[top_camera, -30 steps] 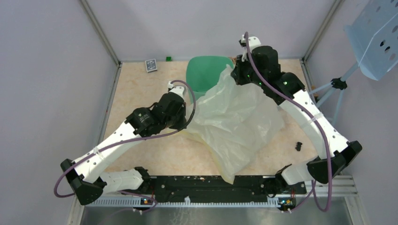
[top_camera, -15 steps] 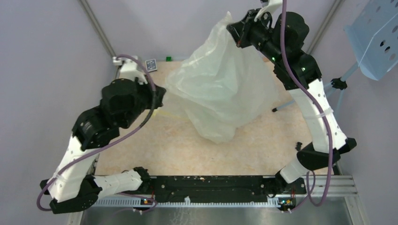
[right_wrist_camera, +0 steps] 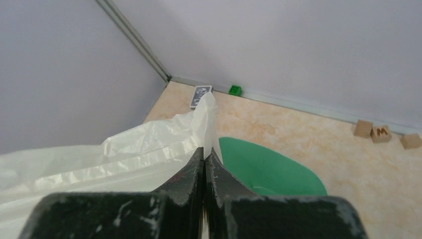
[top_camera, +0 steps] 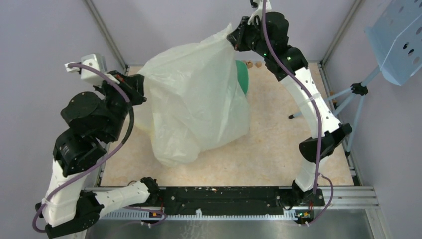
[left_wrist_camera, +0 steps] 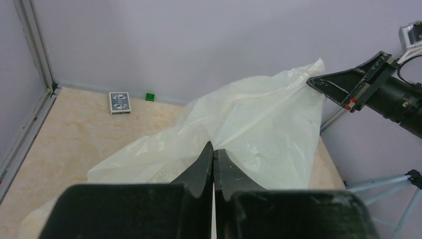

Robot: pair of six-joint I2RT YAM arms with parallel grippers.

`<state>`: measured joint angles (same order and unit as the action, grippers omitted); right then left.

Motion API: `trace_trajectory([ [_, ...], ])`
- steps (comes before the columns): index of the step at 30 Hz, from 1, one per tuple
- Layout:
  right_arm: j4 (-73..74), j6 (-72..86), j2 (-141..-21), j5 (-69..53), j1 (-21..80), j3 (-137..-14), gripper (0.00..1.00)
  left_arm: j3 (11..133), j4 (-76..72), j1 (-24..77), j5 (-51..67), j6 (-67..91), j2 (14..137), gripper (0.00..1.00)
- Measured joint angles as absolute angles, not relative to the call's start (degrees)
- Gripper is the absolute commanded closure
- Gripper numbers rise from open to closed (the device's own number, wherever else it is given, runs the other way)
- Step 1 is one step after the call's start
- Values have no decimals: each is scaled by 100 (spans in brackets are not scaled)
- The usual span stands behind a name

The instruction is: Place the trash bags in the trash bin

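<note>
"What takes up the most room?"

"A beige table, walled in pale grey at the back and both sides. Above it the trash bag, pale yellow and crinkled, billows wide between both arms. It covers the left and middle, and its lower end droops toward the tabletop. Open tabletop shows on the right and along the near edge."

"Where is the bin?"

"The mint-green trash bin sits near the back wall, mostly hidden behind the bag, which hangs outside it."

"And the pincers?"

"The left gripper is pinched tight on a fold of the bag, close to the left wall. The right gripper is clamped on the bag's top corner, high up, with the bin's mouth below it. Along the back edge lie a card deck, a green cube and wooden letter blocks."
</note>
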<state>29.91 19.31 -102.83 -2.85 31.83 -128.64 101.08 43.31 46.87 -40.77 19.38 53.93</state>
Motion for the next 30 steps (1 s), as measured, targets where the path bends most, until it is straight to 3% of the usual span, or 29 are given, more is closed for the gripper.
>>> trace_trajectory([
  [8,3771,1868,-11159,-191,2836,-12995,100,9848,4110,4687,-3839,1754,6121,100],
  [14,4414,1566,-11581,-263,2858,-12691,97,10429,4213,4657,-3739,1500,7166,100],
  [15,4475,1509,-11581,-255,2869,-12599,94,10597,4265,4628,-3673,1474,7328,100],
  [18,4685,1278,-11581,-152,2971,-12534,72,11148,4493,4473,-3398,1463,7762,100],
  [23,5015,1013,-11579,-117,3103,-12842,58,11465,4775,4023,-2808,1627,8066,100],
  [26,5083,956,-11459,-113,3109,-12910,42,11465,4893,3837,-2541,1756,8141,100],
  [30,5151,965,-10825,-121,3109,-12540,31,11465,5019,3675,-2209,1918,8261,100],
])
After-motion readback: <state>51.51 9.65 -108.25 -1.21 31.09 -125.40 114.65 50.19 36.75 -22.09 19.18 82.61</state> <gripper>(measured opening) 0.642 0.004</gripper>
